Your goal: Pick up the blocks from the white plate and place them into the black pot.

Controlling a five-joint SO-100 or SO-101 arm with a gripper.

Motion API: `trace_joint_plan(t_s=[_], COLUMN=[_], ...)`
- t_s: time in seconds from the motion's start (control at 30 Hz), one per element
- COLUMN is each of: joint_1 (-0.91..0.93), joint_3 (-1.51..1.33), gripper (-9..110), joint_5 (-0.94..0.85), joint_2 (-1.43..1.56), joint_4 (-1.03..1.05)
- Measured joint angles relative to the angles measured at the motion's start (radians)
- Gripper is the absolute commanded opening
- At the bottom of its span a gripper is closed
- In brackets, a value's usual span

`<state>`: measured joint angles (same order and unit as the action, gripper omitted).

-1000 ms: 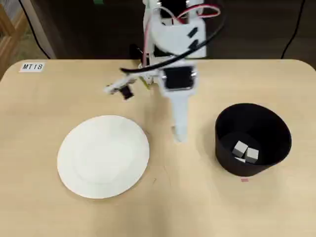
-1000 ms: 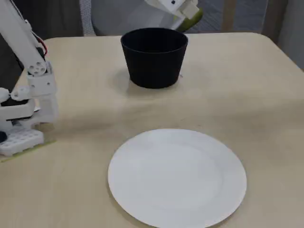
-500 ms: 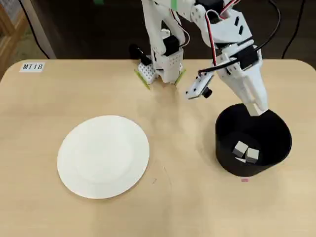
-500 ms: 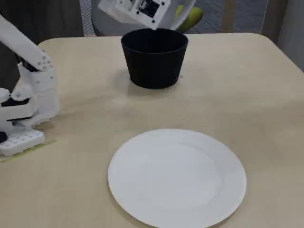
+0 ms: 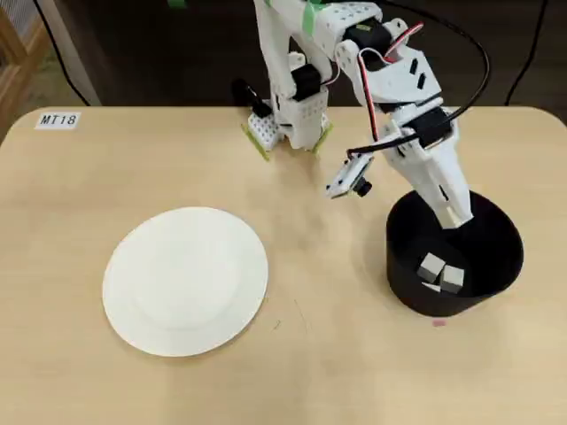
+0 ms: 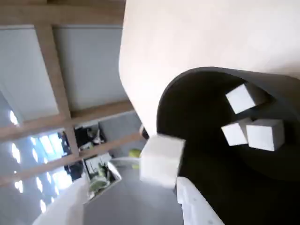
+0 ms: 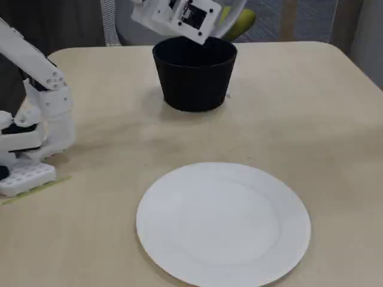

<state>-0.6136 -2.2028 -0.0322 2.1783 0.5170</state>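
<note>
Nearest in the fixed view: white plate (image 7: 222, 225) on the surface (image 7: 311, 107), bare, no cubes left on it. Same in the overhead view, plate (image 5: 185, 280) empty and well apart from the arm.

Further back: black pot (image 7: 192, 84), upright, open top. Arm tip hanging over its rim on the far side. Overhead view puts the jaws inside the pot's mouth, at its edge nearer the arm base, above the dark floor.

Inside the pot: three blocks in the wrist view (image 6: 243, 97), (image 6: 234, 133), (image 6: 266, 134), the last two touching, all resting on the floor toward the far wall.

Key relation: one more block (image 6: 161, 160) right at the jaws, between the two white fingers (image 6: 192, 206), above the pot's near inner edge, with the pot floor directly below it. Motion-blurred, so possibly already dropping; cannot tell whether the jaws are pinching it or have let go. No long axis to mind, plain cube.

Judgement: last block of the task, needs only a clear fall inside the wall. Risk of clipping the near rim, since the cube sits close to that edge rather than over the centre.
</note>
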Motion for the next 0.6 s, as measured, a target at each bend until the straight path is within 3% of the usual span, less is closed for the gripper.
trace_joint_plan(t_s=[0.2, 0.3, 0.33, 0.6], joint_1=[0.017, 0.035, 0.044, 0.298], joint_3=[-0.002, -0.002, -0.002, -0.003], gripper=[31, 2, -2, -2], joint_5=[-0.006, -0.006, -0.005, -0.043], joint_2=[0.0, 0.0, 0.0, 0.201], joint_4=[0.0, 0.0, 0.0, 0.178])
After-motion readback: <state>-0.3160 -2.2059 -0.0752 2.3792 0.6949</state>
